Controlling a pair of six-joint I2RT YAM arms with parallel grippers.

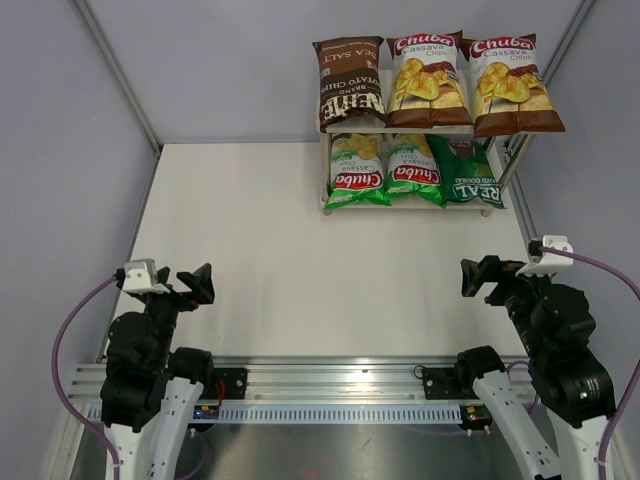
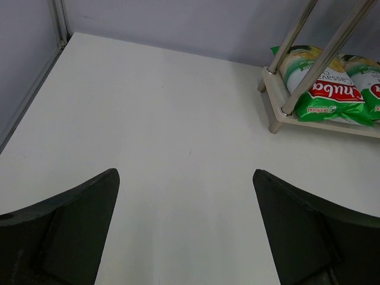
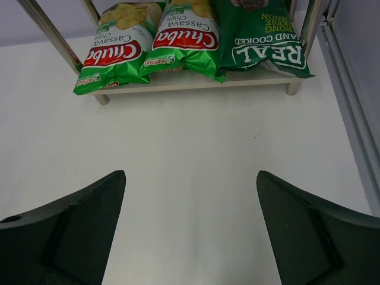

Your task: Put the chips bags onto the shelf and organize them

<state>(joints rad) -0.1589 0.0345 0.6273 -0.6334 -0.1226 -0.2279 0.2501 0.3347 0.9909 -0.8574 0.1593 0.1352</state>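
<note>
**Black jaws gaping wide, nothing gripped**

The left gripper (image 1: 197, 284) and the right gripper (image 1: 480, 277) are hanging spread fully apart, high over the white table (image 1: 280, 250), and gripping nothing. Farther out, at the back right, the shelf (image 1: 400, 206) is carrying every bag. The Kettle Sea Salt bag (image 1: 350, 85) and the brown Chuba bags (image 1: 428, 78) are lying on top. The green Chuba bags (image 1: 357, 170) and the REAL bag (image 1: 470, 175) are lying below.

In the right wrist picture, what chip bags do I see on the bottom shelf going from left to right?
first green Chuba bag → second green Chuba bag → dark green REAL bag
</note>
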